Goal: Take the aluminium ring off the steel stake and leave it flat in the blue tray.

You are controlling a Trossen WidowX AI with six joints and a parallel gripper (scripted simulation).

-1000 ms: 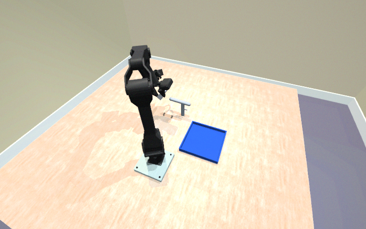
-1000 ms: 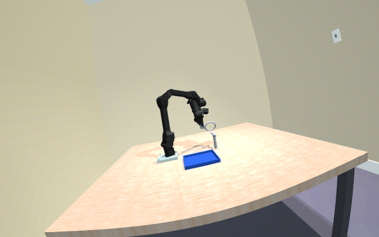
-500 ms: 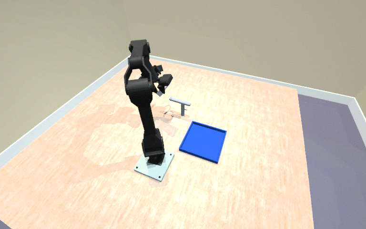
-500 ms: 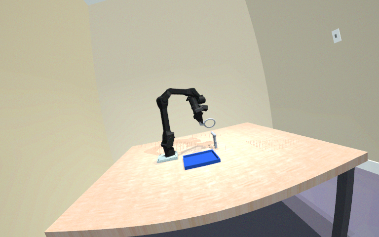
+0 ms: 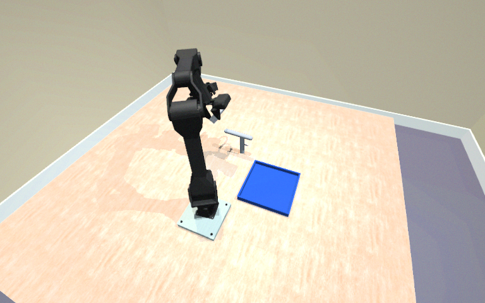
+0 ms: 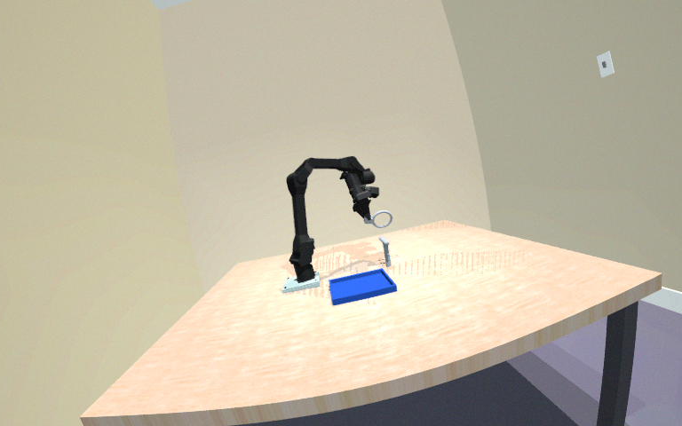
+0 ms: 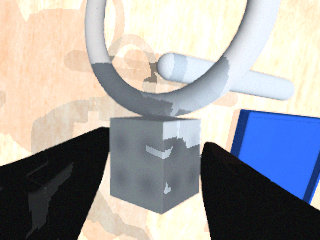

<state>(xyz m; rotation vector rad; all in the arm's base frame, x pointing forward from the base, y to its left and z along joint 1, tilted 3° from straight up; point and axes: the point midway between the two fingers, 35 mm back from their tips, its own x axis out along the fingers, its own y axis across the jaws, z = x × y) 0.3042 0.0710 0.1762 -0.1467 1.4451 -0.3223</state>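
Observation:
My gripper (image 5: pixel 214 117) (image 6: pixel 368 218) (image 7: pixel 156 144) is shut on the ring's tab, a grey block (image 7: pixel 137 160) between the black fingers. The aluminium ring (image 6: pixel 374 224) (image 7: pixel 195 103) is off the stake and hangs in the air above it, tilted. In the top view the ring is mostly hidden by the gripper. The steel stake (image 5: pixel 242 144) (image 6: pixel 387 256) stands upright on the table, with its cross-bar (image 5: pixel 238 134) (image 6: pixel 384 240) (image 7: pixel 240 78) on top. The blue tray (image 5: pixel 264 207) (image 6: pixel 361 298) (image 7: pixel 243 131) lies beside the stake, nearer the arm's base, with nothing in it.
The arm's pale base plate (image 5: pixel 215 230) (image 6: pixel 302 286) is on the wooden table (image 5: pixel 324 243) (image 6: pixel 281 343), beside the tray. The cross-bar lies flat below the raised ring. The tray has low raised walls.

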